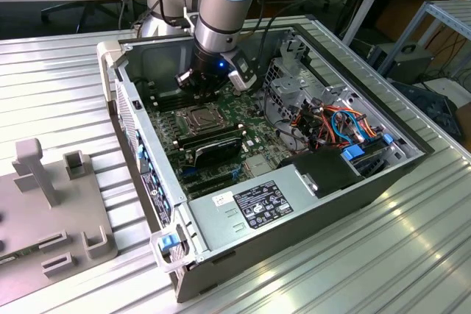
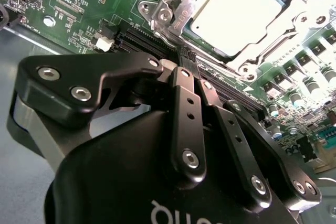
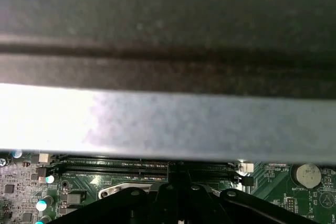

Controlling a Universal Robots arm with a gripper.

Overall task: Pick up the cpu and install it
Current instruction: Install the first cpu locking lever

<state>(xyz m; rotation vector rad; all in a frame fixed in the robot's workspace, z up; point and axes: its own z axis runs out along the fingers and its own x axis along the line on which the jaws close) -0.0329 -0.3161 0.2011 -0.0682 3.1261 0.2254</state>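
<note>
The cpu (image 2: 237,10), a silvery square chip, lies inside the metal frame of the motherboard socket (image 2: 163,11). In the exterior view the cpu (image 1: 199,117) sits mid-board in the open computer case (image 1: 294,204). My gripper (image 2: 185,59) hangs just beside the socket, over the black memory slots (image 2: 139,38). Its fingers (image 2: 181,103) are pressed together with nothing visible between them. From outside, the gripper (image 1: 197,90) is low in the case, a little behind the socket. The first wrist view has the gripper (image 3: 178,176) over the memory slots (image 3: 115,169), facing the case wall (image 3: 168,124).
A black card (image 1: 210,145) lies just in front of the socket. The power supply (image 1: 257,204) fills the near corner, and coloured cables (image 1: 335,123) and a drive cage (image 1: 291,82) crowd the exterior view's right. A grey fixture (image 1: 51,211) stands outside the case on the left.
</note>
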